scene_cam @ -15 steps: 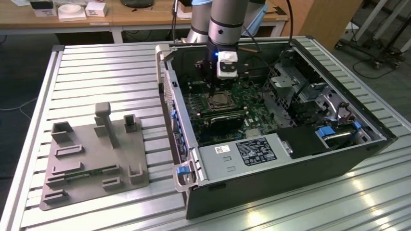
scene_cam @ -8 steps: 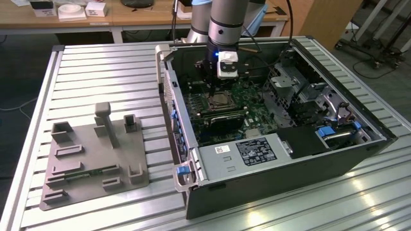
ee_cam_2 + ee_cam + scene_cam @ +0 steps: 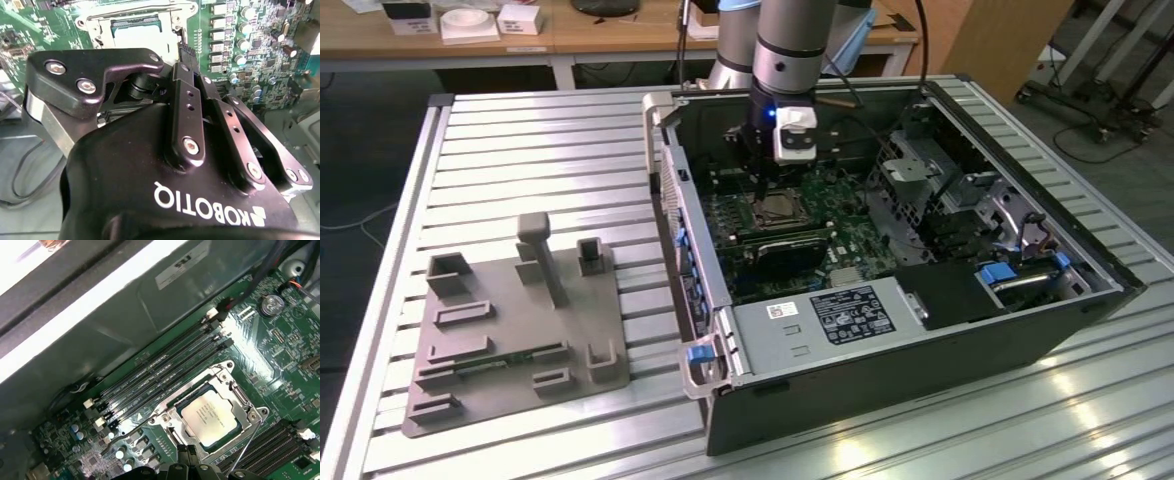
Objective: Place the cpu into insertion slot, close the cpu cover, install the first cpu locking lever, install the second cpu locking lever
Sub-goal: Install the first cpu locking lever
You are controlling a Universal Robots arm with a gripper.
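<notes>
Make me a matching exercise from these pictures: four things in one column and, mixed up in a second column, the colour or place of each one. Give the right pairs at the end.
Column A
1. cpu
2. memory slots
3. fixture
4. motherboard

Column B
a. green
b. square, with a silver-grey top
c. black, long and narrow
d. grey, on the table outside the case

Pairs: 1-b, 2-c, 3-d, 4-a
</notes>
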